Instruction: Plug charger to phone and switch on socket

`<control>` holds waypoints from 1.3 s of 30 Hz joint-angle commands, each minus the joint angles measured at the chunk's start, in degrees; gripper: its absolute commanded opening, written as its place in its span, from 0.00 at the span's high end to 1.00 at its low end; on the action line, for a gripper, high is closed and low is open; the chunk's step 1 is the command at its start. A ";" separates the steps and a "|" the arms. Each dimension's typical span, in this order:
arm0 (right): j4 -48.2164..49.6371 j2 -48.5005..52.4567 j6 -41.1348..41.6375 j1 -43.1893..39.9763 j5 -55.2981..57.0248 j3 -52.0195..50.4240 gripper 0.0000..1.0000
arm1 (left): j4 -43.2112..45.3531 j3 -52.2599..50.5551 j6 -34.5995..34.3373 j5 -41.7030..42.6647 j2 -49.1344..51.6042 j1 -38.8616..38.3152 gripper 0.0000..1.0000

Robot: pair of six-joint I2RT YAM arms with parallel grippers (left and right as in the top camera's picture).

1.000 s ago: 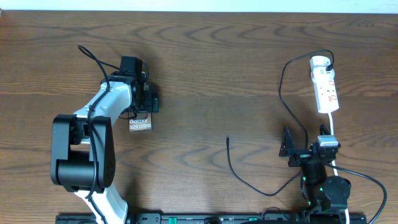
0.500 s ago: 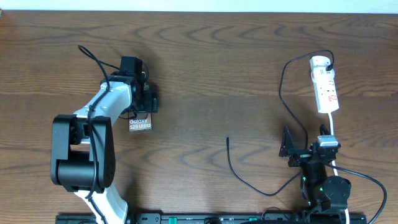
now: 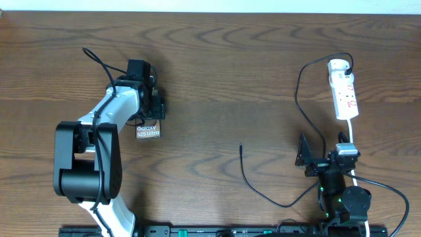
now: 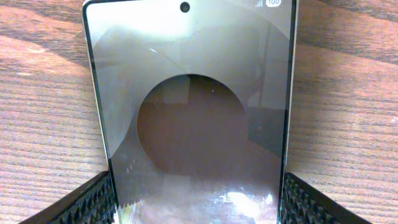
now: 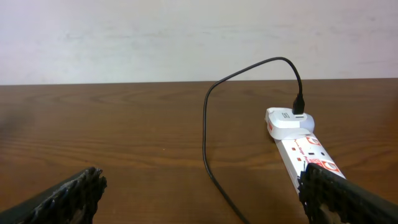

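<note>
A dark wooden table (image 3: 217,79) seen from above, with a robot arm at each lower corner.

On the left, the left arm reaches up and away from its black base. The left gripper (image 3: 150,112) sits over the top end of the phone (image 3: 148,130), which lies flat on the wood with the white words "Galaxy S25 Ultra" showing. In the wrist view the phone (image 4: 193,112) fills the frame, its glossy face showing a large dark circle, and the left gripper (image 4: 196,200) straddles it – one ribbed black pad (image 4: 93,202) sits just beside each long edge. The pads are most likely pressing the phone, not only flanking it.

Near the middle, the charger (image 3: 241,155) lies loose on the table. Its slim plug tip is well apart from the phone, and the thin black cable curves down, right, then up to the far end of the socket (image 3: 343,89).

On the right, the white power strip lies lengthwise with red markings; the cable (image 5: 204,134) is plugged in at its rounded far end (image 5: 289,121). The right gripper (image 3: 324,153) hangs just below the strip – its fingers spread wide and holding nothing.
</note>
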 commanded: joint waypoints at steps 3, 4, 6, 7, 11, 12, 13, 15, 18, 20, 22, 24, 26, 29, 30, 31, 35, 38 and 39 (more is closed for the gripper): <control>-0.33 -0.37 -0.68 0.52 0.31 -0.07 0.01 | -0.02 -0.81 -0.26 -0.70 0.68 0.31 0.25; -0.33 -0.37 -0.66 0.52 0.31 -0.07 0.01 | -0.02 -0.81 -0.26 -0.70 0.68 0.31 0.26; -0.33 -0.37 -0.68 0.52 0.31 -0.07 0.01 | -0.04 -0.81 -0.26 -0.70 0.68 0.31 0.27; -0.33 -0.37 -0.68 0.52 0.31 -0.07 0.01 | -0.04 -0.81 -0.26 -0.70 0.68 0.31 0.27; -0.33 -0.37 -0.68 0.52 0.31 -0.07 0.01 | -0.04 -0.81 -0.26 -0.70 0.68 0.31 0.30; -0.33 -0.37 -0.68 0.52 0.31 -0.07 0.01 | -0.04 -0.81 -0.26 -0.70 0.68 0.31 0.30; -0.33 -0.37 -0.68 0.52 0.31 -0.07 0.01 | -0.04 -0.81 -0.26 -0.70 0.68 0.31 0.31; -0.33 -0.37 -0.66 0.52 0.31 -0.07 0.01 | -0.04 -0.81 -0.26 -0.70 0.68 0.31 0.31; -0.31 -0.37 -0.68 0.55 0.31 -0.07 0.01 | -0.04 -0.81 -0.26 -0.70 0.68 0.31 0.32; -0.33 -0.37 -0.68 0.52 0.31 -0.07 0.01 | -0.04 -0.81 -0.26 -0.70 0.68 0.31 0.32; -0.33 -0.37 -0.66 0.55 0.31 -0.07 0.01 | -0.04 -0.81 -0.26 -0.70 0.68 0.31 0.32; -0.33 -0.37 -0.68 0.52 0.31 -0.07 0.01 | -0.04 -0.81 -0.26 -0.72 0.68 0.31 0.31; -0.33 -0.37 -0.66 0.52 0.31 -0.07 0.01 | 0.00 -0.85 -0.26 -0.70 0.68 0.31 0.26; -0.33 -0.37 -0.68 0.52 0.31 -0.07 0.01 | 0.15 -1.01 -0.26 -0.70 0.68 0.31 0.21; -0.33 -0.37 -0.68 0.52 0.31 -0.07 0.01 | 0.15 -1.03 -0.26 -0.70 0.68 0.31 0.20; -0.33 -0.37 -0.68 0.55 0.31 -0.07 0.01 | 0.15 -1.03 -0.26 -0.70 0.68 0.31 0.20; -0.33 -0.37 -0.66 0.55 0.31 -0.07 0.01 | 0.15 -1.05 -0.26 -0.70 0.68 0.31 0.16; -0.33 -0.37 -0.66 0.55 0.31 -0.07 0.01 | 0.13 -1.07 -0.26 -0.70 0.68 0.31 0.16; -0.33 -0.37 -0.66 0.52 0.31 -0.07 0.01 | 0.13 -1.07 -0.26 -0.70 0.68 0.31 0.16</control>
